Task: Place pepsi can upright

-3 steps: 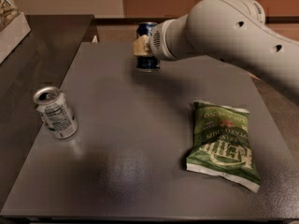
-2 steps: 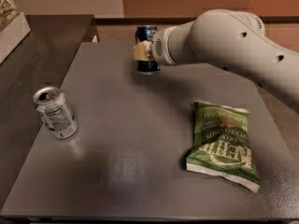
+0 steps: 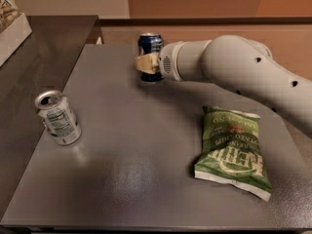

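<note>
The pepsi can (image 3: 151,44) is dark blue with a silver top. It stands upright at the far middle of the grey table (image 3: 146,150), with its base at or just above the surface. My gripper (image 3: 147,63) comes in from the right on the white arm (image 3: 234,67). Its tan fingers (image 3: 144,62) are closed across the can's lower half and hide part of it.
A silver-white can with a nutrition label (image 3: 58,117) stands slightly tilted at the left of the table. A green chip bag (image 3: 233,150) lies flat at the right. A darker counter (image 3: 44,48) adjoins the table on the left.
The gripper and the pepsi can have moved down together toward the table surface. The arm has swung lower and more to the right. The silver can and the chip bag have not moved.
</note>
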`<state>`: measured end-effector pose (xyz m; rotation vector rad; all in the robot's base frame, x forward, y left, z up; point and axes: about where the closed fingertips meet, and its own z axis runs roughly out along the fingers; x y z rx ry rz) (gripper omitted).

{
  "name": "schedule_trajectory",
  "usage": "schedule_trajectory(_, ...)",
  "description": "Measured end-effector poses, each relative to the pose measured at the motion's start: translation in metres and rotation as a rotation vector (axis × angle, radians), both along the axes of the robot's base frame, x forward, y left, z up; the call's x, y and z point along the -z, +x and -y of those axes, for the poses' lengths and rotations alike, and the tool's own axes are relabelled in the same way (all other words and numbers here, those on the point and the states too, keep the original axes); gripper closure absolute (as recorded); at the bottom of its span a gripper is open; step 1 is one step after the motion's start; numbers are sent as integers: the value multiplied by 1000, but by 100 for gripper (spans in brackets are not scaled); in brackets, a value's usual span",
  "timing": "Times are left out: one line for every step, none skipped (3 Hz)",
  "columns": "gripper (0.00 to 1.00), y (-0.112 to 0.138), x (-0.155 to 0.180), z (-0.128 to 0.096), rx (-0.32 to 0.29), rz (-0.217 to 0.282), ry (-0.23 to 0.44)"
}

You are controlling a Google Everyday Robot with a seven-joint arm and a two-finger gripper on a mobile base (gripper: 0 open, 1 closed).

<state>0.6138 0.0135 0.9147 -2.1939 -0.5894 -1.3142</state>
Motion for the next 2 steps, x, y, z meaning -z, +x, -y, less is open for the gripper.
schedule_trajectory(100,-2,5,-5,-29,43,4)
schedule_trajectory(100,2,10,-11,-62,62,-10)
